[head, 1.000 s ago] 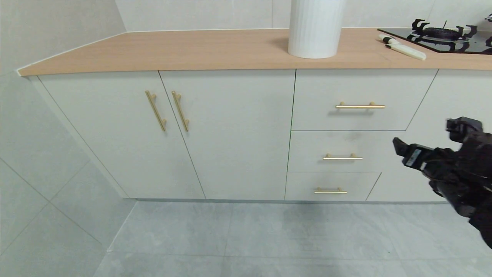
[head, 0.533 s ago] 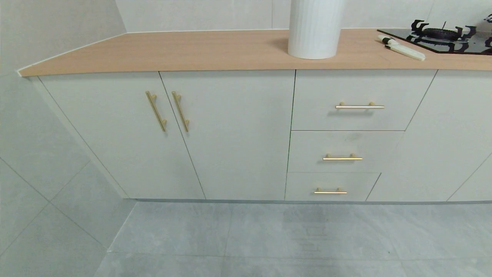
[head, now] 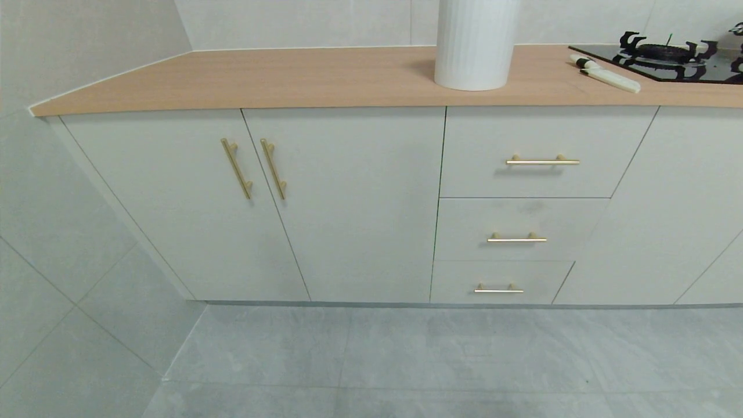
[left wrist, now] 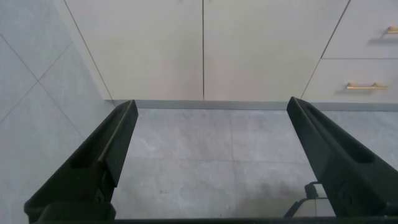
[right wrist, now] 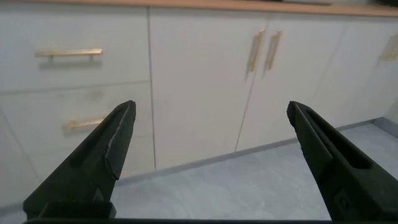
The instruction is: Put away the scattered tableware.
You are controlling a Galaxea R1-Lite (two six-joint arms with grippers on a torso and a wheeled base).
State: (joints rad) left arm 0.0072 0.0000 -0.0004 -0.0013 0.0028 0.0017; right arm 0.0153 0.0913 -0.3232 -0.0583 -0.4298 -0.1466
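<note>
Low before the cabinet fronts [left wrist: 249, 43], left jaws gape empty over floor tiles [left wrist: 211, 162] | right jaws gape empty facing drawers [right wrist: 93, 31], probably readied for a handle [right wrist: 68, 54] | knife [head: 606, 72] lies on surface [head: 290, 75] beside hob [head: 662, 58], well apart from both.

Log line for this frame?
left gripper open, empty | right gripper open, empty | drawers shut | white utensil on countertop beside stove

Head looks down, wrists low, sharing cabinets [head: 348, 203].
</note>
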